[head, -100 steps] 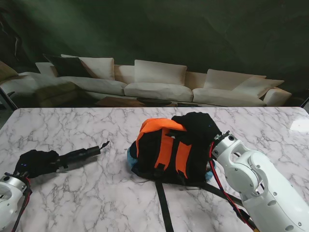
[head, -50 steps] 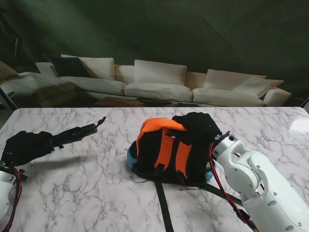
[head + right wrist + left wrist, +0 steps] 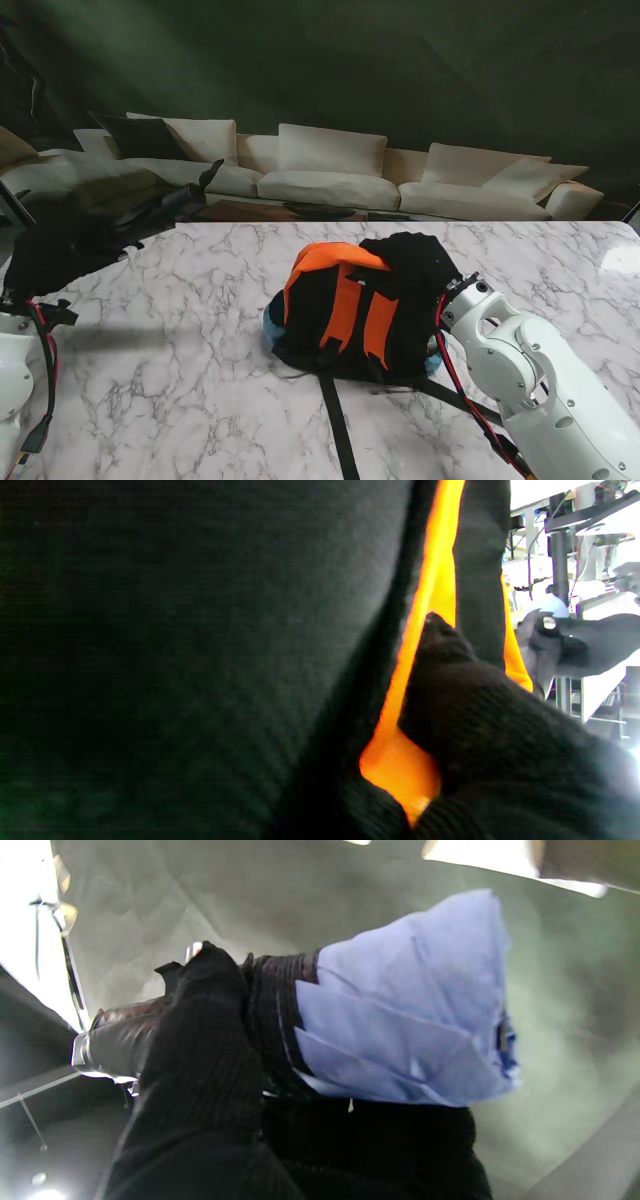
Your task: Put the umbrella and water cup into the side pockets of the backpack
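Up at the left, the left hand (image 3: 55,250) gripped the folded umbrella (image 3: 165,205) — clear of the counter (image 3: 180,380). Meanwhile the right hand (image 3: 420,262) clutched the orange-and-black backpack (image 3: 345,315) — fingers (image 3: 465,690) closed on fabric.

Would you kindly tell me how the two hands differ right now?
The left hand is raised off the table, gripping the umbrella; the right hand rests on the backpack. The left hand is far from the backpack; the right hand touches it. Both wear black gloves.
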